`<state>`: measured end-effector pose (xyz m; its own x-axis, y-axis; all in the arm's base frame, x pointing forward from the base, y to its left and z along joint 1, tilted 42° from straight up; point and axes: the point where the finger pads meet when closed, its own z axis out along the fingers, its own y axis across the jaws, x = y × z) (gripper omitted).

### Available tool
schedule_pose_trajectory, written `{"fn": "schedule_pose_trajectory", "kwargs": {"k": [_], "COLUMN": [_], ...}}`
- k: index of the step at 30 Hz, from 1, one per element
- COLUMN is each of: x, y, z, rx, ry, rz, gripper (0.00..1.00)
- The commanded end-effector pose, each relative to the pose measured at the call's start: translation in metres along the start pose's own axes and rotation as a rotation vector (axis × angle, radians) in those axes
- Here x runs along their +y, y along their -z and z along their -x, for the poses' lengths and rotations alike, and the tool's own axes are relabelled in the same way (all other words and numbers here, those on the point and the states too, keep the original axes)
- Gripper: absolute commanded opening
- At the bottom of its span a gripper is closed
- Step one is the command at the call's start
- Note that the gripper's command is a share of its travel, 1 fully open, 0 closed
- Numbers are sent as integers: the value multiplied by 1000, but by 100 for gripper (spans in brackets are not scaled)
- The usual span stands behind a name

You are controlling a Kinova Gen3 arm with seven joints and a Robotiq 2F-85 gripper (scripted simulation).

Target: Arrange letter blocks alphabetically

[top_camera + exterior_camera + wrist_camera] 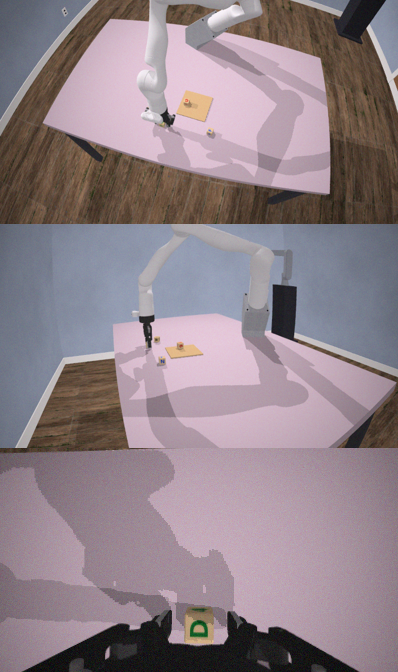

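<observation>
Pale wood with a green D on top, the D block (199, 626) sits on the pink table (250, 117) between the fingers of the gripper (199, 629) (gaps show on both sides, so it is partly open and grips nothing). One block (186, 101) stands on the mat (199, 110); the N block (161, 360) and another (157, 339) lie off it.

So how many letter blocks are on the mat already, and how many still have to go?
One is done: the red-letter block sits on the mat. In hand: the open gripper straddles the D block on the table, not yet squeezing it. Left: place D, then another letter block. The N block and one more wait off the mat.
</observation>
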<state>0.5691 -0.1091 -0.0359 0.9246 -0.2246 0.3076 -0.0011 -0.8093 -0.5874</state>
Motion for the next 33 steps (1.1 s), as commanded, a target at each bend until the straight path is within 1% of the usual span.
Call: {"fn": "schedule_pose_trajectory", "kwargs": {"k": [1,2,18,19,33], "x": [1,1,1,1,1], "y": [1,1,1,1,1], "z": [-1,-1,-1,-1,-1], "rx": [2,2,2,2,2], "ry": [0,0,0,0,0], "rz": [1,1,1,1,1], "gripper": [62,41,41,21,21]}}
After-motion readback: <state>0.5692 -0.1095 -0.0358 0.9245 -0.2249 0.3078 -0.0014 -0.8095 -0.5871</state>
